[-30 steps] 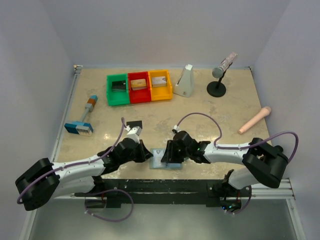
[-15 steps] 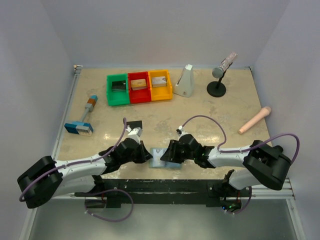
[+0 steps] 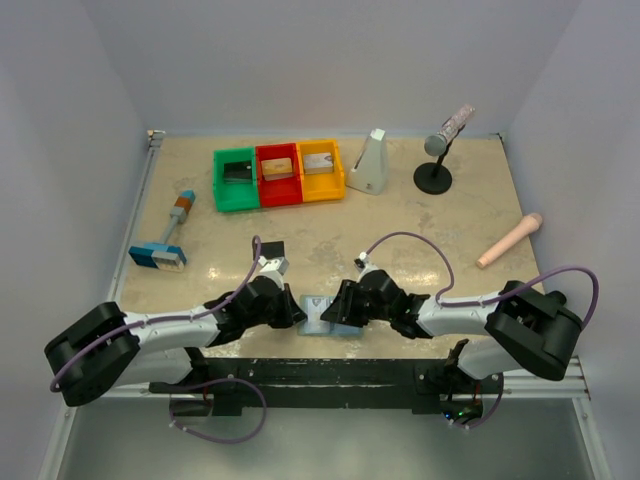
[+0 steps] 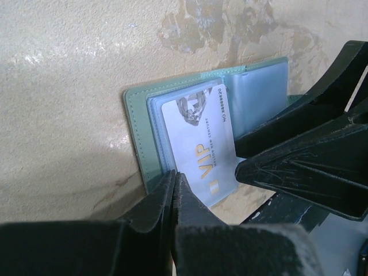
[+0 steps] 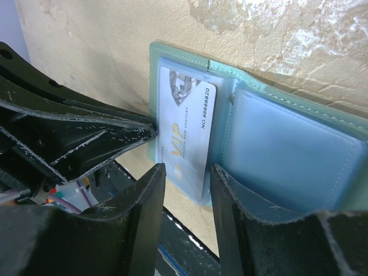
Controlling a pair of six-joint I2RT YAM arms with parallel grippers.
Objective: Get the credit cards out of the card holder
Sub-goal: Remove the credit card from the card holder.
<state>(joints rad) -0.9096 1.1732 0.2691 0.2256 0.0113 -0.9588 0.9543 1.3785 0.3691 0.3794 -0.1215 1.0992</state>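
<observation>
Silver-grey card point(image 4: 201, 149), marked VIP, sticks partway out of the clear pocket on the left half of the open card holder point(image 4: 135, 132), which lies flat on the worktop point(image 3: 420, 230) with a claw on either side. The left claw point(image 4: 174, 175) is clenched, its tips at the holder's left edge just beside the card; whether anything is trapped between them cannot be told. The right claw point(image 5: 185, 168) reaches in from the holder's right and is released, its fingers standing to either side of the card's protruding end.

The card looks thin, stiff, light and slick, so a pinch across its flat faces at the exposed short end seems the best hold, pulling straight along the pocket. The sleeve appears soft and clingy. The holder itself is probably light enough to slide or lift with the card unless it is pinned down at its far half.
</observation>
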